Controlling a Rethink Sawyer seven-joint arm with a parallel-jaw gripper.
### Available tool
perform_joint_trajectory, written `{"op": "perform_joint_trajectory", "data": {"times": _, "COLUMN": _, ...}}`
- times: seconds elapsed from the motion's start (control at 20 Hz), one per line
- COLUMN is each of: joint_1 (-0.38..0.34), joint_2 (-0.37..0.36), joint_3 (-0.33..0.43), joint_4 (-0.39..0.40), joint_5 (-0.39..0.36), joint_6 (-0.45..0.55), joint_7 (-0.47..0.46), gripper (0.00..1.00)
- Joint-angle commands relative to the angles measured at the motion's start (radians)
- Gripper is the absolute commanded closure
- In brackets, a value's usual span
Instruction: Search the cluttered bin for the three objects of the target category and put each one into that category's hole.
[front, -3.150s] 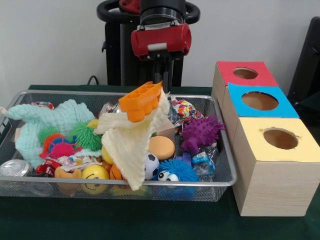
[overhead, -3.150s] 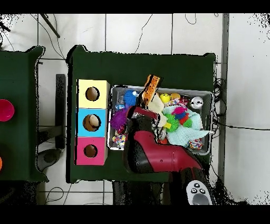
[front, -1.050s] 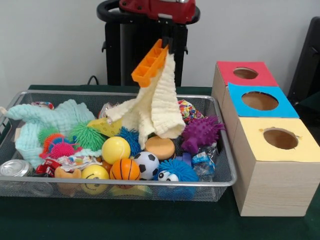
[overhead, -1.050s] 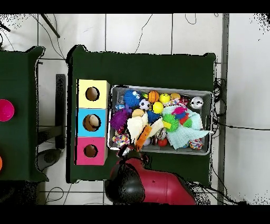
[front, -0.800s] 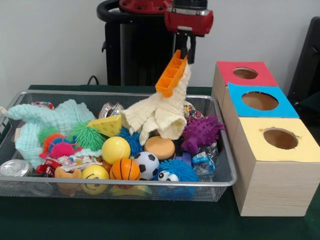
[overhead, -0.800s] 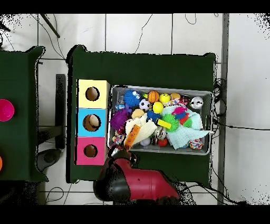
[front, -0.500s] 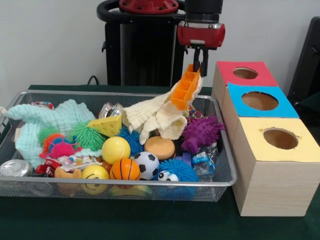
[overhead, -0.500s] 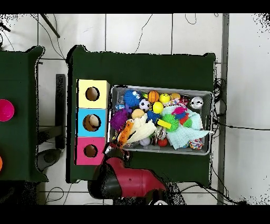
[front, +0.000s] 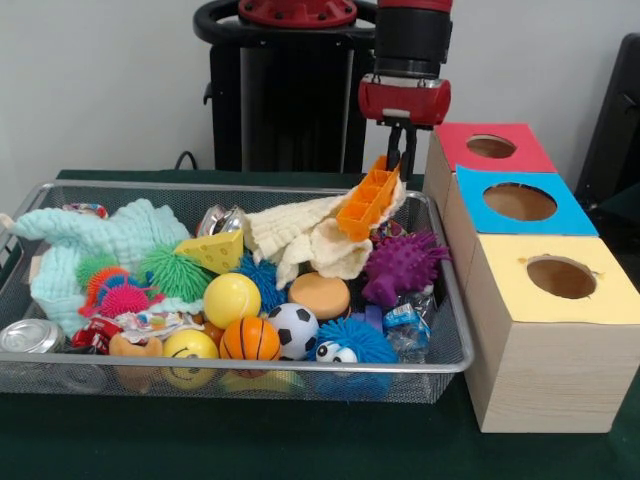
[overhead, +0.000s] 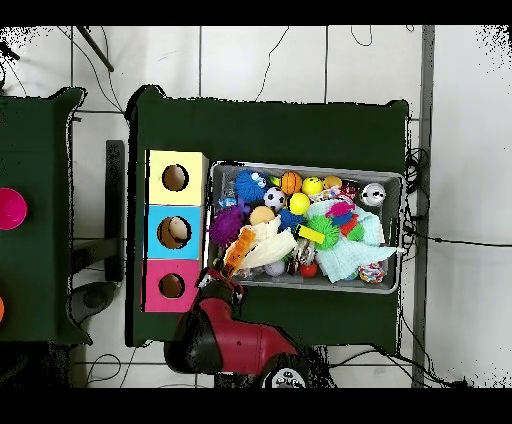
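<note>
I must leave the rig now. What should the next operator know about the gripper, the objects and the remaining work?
Gripper: shut on the orange plastic ice-cube tray, held tilted above the wire mesh bin at its end nearest the boxes.
A cream knitted cloth hangs against the tray and trails down onto the toys; it may come along.
Three wooden boxes stand beside the bin, with a red-topped hole, a blue-topped hole and a yellow-topped hole.
Done: the tray is gripped.
Left: drop it into its hole; which one, I cannot tell.

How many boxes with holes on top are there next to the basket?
3, in a row beside the basket: the yellow-topped box nearest the camera, the blue-topped box in the middle, the red-topped box farthest.
</note>
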Motion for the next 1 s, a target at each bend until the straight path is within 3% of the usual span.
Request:
{"op": "perform_joint_trajectory", "data": {"times": 0.05, "joint_1": 0.033, "joint_2": 0.037, "joint_3": -0.071, "joint_4": -0.024, "joint_5": 0.114, "joint_6": -0.059, "joint_7": 0.196, "gripper": 1.00}}
{"op": "perform_joint_trajectory", "data": {"times": 0.4, "joint_1": 0.029, "joint_2": 0.050, "joint_3": -0.067, "joint_4": -0.006, "joint_5": 0.156, "joint_6": -0.161, "joint_7": 0.273, "gripper": 1.00}}
{"op": "perform_joint_trajectory", "data": {"times": 0.65, "joint_1": 0.023, "joint_2": 0.035, "joint_3": -0.054, "joint_4": -0.004, "joint_5": 0.168, "joint_6": -0.185, "joint_7": 0.275, "gripper": 1.00}}
{"op": "perform_joint_trajectory", "data": {"times": 1.0, "joint_1": 0.066, "joint_2": 0.018, "joint_3": -0.120, "joint_4": -0.033, "joint_5": 0.237, "joint_6": -0.316, "joint_7": 0.241, "gripper": 1.00}}
